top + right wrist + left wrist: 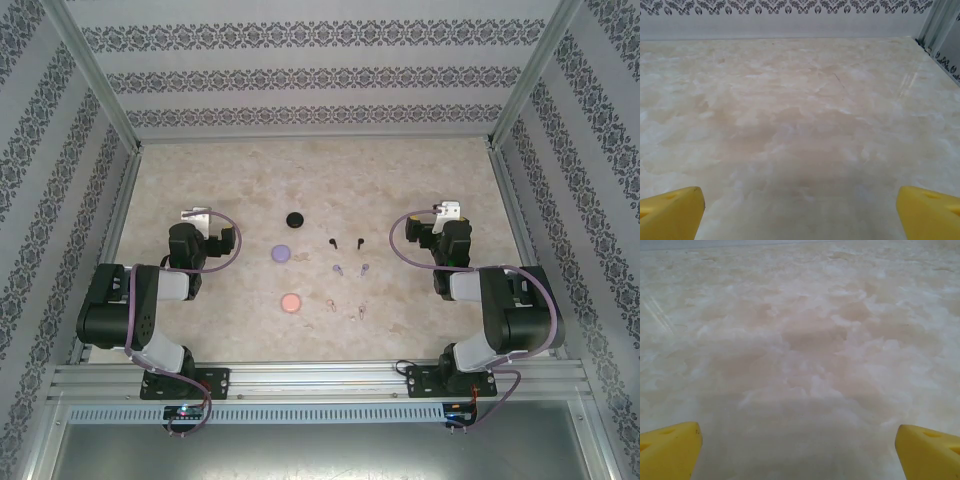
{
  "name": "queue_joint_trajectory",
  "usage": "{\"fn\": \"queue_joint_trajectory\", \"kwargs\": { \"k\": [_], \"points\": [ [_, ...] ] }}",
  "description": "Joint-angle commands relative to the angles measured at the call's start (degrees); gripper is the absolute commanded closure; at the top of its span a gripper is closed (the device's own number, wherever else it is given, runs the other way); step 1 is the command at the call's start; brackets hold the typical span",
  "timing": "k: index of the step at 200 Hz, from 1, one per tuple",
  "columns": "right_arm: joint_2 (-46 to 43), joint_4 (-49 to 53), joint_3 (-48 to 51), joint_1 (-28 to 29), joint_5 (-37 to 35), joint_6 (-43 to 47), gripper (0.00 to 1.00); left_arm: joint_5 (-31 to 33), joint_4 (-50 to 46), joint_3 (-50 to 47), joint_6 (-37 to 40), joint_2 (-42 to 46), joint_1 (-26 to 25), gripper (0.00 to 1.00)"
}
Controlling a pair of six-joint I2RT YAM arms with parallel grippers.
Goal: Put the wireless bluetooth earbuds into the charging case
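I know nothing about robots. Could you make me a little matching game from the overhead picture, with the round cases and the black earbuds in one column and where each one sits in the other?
Things:
1. black round case
2. lilac round case
3. pink round case
4. black earbuds

Places, in the overhead view:
A. lowest of the three cases
B. middle of the three cases
C. tiny pair lying to the right of the cases
D. highest of the three cases

Pairs: 1-D, 2-B, 3-A, 4-C.
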State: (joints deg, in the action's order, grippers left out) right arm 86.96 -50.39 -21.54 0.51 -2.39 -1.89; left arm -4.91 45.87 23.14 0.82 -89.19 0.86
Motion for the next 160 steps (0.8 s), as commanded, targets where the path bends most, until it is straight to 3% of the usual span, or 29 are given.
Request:
{"fn": "queue_joint_trajectory", "kwargs": {
  "k": [1,160],
  "points": [
    [-0.47,-0.8,-0.61,0.39,0.9,0.5,0.02,0.0,1.17,0.8,-0.82,-0.22,0.35,0.01],
    [-0.41,-0.57,-0.78,-0.13,1.83,0.03,0.02,0.89,0.36,1.28,-1.11,-0.3,0.19,0.01]
  ]
}}
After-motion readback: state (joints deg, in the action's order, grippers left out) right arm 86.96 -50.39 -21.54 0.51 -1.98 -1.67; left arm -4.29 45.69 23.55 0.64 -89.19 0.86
